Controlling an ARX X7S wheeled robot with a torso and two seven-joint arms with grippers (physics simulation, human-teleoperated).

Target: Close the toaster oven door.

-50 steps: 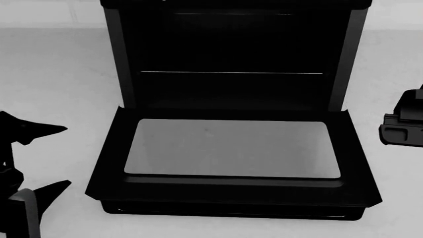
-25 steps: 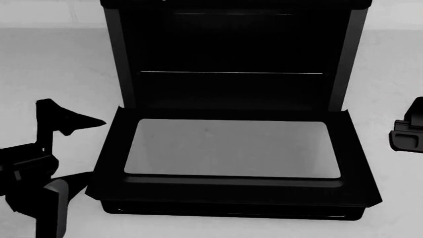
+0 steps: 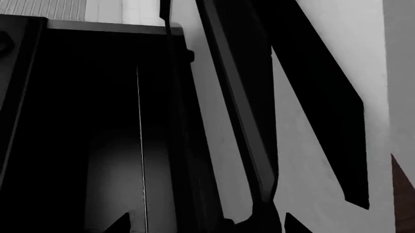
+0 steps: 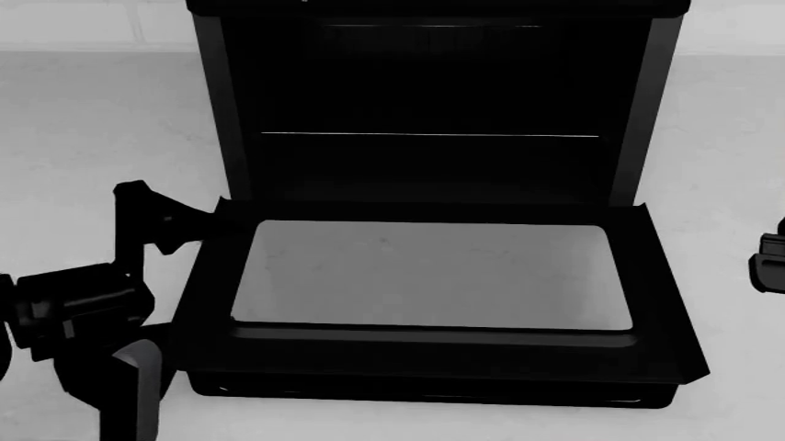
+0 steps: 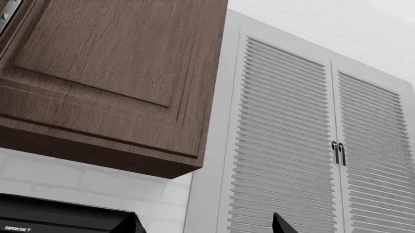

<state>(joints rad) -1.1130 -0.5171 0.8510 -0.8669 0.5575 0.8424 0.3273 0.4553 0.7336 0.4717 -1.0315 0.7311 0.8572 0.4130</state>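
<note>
The toaster oven (image 4: pixel 429 92) is a big black box with a dark inside and a thin wire rack. The toaster oven door (image 4: pixel 429 276) lies open and flat towards me, grey glass window up, bar handle (image 4: pixel 429 393) along its near edge. My left gripper (image 4: pixel 182 276) is open at the door's left edge, one finger by the hinge corner. In the left wrist view the door's edge (image 3: pixel 243 107) runs between the fingertips of the gripper (image 3: pixel 204 225), beside the oven's interior (image 3: pixel 77 97). My right gripper (image 4: pixel 773 262) is open and empty (image 5: pixel 204 224), far right of the door.
The oven stands on a pale counter (image 4: pixel 98 119). The right wrist view looks up at a brown wall cabinet (image 5: pixel 110 73), white louvred doors (image 5: pixel 311 145) and a top corner of the oven (image 5: pixel 52 216).
My left gripper has moved right and away from me, up to the door's left edge. My right gripper has drifted right, almost out of the head view. The door has not moved.
</note>
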